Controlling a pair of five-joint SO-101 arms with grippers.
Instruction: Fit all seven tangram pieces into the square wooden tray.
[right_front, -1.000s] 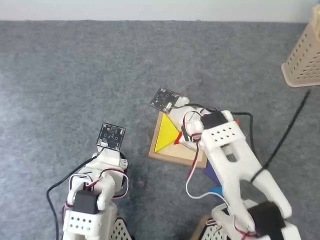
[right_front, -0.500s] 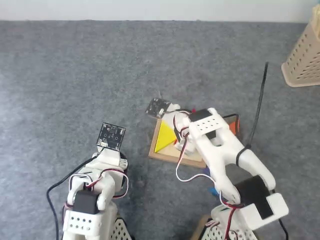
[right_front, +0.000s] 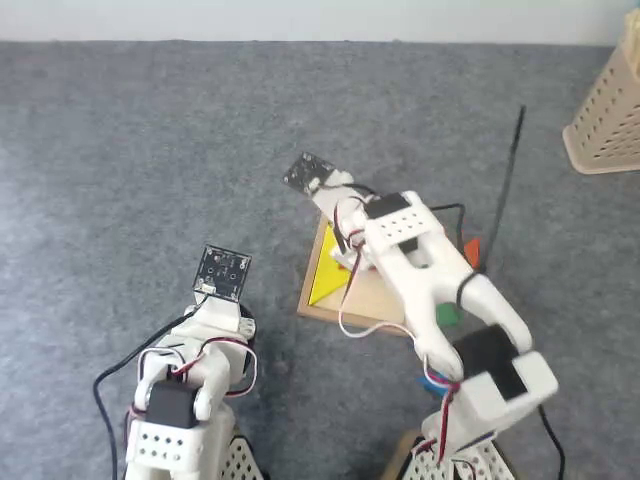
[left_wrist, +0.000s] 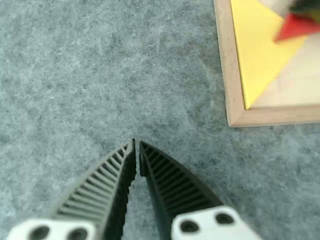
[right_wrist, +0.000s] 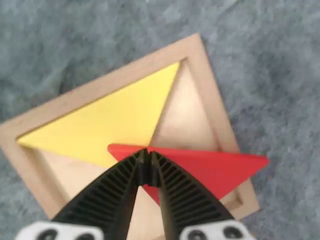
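Square tray (right_wrist: 100, 89) of pale wood lay on the grey worktop (left_wrist: 75, 75), yellow triangle (right_wrist: 115, 120) flat inside it, right gripper (right_wrist: 148, 156) pinched a red triangle (right_wrist: 210, 167) over the tray, left gripper (left_wrist: 136, 148) was pressed together beside it.

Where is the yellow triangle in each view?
High view: yellow triangle lies in the tray's left half.
Left wrist view: it sits in the tray's corner, against the rim.
Right wrist view: it lies beside the red triangle.
Shared landmark: the tray's rim.
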